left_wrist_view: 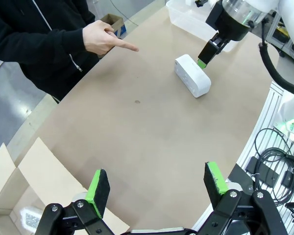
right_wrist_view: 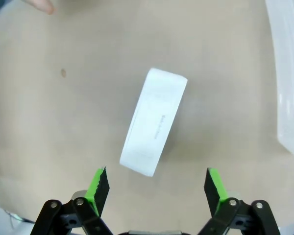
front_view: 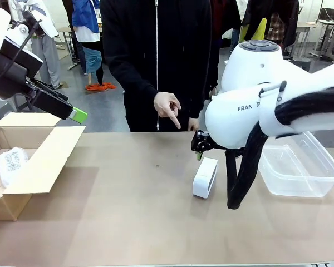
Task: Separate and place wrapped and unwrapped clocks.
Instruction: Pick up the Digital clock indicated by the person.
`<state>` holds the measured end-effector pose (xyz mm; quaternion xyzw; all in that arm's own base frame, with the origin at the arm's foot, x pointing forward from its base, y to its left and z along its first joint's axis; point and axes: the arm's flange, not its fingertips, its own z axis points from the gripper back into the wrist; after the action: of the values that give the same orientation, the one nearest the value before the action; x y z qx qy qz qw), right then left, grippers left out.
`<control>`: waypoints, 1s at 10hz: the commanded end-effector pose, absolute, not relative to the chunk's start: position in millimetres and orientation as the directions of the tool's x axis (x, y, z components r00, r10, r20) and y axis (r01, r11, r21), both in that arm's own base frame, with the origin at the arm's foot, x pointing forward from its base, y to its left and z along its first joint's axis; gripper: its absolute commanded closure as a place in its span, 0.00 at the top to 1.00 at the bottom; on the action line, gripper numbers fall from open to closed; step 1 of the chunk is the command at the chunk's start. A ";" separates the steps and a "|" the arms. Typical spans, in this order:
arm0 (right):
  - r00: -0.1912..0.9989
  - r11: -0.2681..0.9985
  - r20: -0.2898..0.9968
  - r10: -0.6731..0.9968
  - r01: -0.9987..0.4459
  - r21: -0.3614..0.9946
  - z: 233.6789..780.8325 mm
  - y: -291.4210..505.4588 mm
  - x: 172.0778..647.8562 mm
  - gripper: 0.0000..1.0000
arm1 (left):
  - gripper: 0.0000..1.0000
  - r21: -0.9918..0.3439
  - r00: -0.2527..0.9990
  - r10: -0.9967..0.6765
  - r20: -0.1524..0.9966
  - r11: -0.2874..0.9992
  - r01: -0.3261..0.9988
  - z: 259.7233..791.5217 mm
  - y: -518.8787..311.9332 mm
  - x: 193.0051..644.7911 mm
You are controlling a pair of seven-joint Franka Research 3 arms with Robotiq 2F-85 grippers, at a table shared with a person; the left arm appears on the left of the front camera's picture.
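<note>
The bare white clock block (front_view: 205, 177) lies on the table right of centre, and shows too as the white block (left_wrist_view: 192, 74) and the white block (right_wrist_view: 154, 120). My right gripper (right_wrist_view: 156, 186) hangs open just above it with nothing between its fingers; it is the right gripper (front_view: 199, 146) at the block's far end. A bubble-wrapped bundle (front_view: 11, 164) lies in the cardboard box (front_view: 42, 161) at the left. My left gripper (left_wrist_view: 157, 182) is open and empty, held high over the box's right flap, as the left gripper (front_view: 77, 115).
A clear plastic tub (front_view: 298, 164) stands at the right, beside the block. The person's hand (front_view: 168, 108) points down at the table's far edge, near the block. My right arm's bulk and cables hang over the table's right side.
</note>
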<state>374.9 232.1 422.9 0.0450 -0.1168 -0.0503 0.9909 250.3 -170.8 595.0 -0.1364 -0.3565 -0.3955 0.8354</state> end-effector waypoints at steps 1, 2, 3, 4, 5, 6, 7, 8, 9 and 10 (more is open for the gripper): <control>0.971 0.981 0.156 -0.183 0.170 0.095 425.6 238.0 395.7 1.00 | 1.00 0.047 0.429 -0.556 0.712 0.648 0.761 595.7 -172.4 249.7; 0.970 0.975 0.117 -0.214 0.204 0.093 417.5 235.3 401.8 1.00 | 1.00 0.047 0.429 -0.556 0.712 0.648 0.761 595.7 -172.4 249.7; 0.966 0.967 0.087 -0.242 0.233 0.098 407.5 235.3 406.4 1.00 | 1.00 0.047 0.429 -0.556 0.712 0.648 0.761 595.7 -172.4 249.7; 0.961 0.962 0.083 -0.264 0.255 0.102 398.5 234.8 410.2 1.00 | 1.00 0.047 0.429 -0.556 0.712 0.648 0.761 595.7 -172.4 249.7; 0.954 0.955 0.085 -0.288 0.279 0.106 390.4 235.4 413.2 1.00 | 1.00 0.047 0.429 -0.556 0.712 0.648 0.761 595.7 -172.4 249.7; 0.947 0.949 0.088 -0.309 0.300 0.101 382.3 237.1 416.4 1.00 | 1.00 0.047 0.429 -0.556 0.712 0.648 0.761 595.7 -172.4 249.7; 0.941 0.942 0.090 -0.327 0.317 0.110 374.5 239.3 418.6 1.00 | 1.00 0.047 0.429 -0.556 0.712 0.648 0.761 595.7 -172.4 249.7; 0.937 0.937 0.087 -0.339 0.328 0.121 368.8 240.5 420.0 1.00 | 1.00 0.047 0.429 -0.556 0.712 0.648 0.761 595.7 -172.4 249.7; 0.932 0.932 0.085 -0.352 0.341 0.122 363.7 240.5 421.4 1.00 | 1.00 0.047 0.429 -0.556 0.712 0.648 0.761 595.7 -172.4 249.7; 0.930 0.929 0.078 -0.358 0.347 0.127 358.3 241.4 423.0 1.00 | 1.00 0.047 0.429 -0.556 0.712 0.648 0.761 595.7 -172.4 249.7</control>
<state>417.4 234.3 364.2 0.0623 -0.0395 -0.1663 0.9833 250.3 -170.8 595.0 -0.1364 -0.3565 -0.3955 0.8354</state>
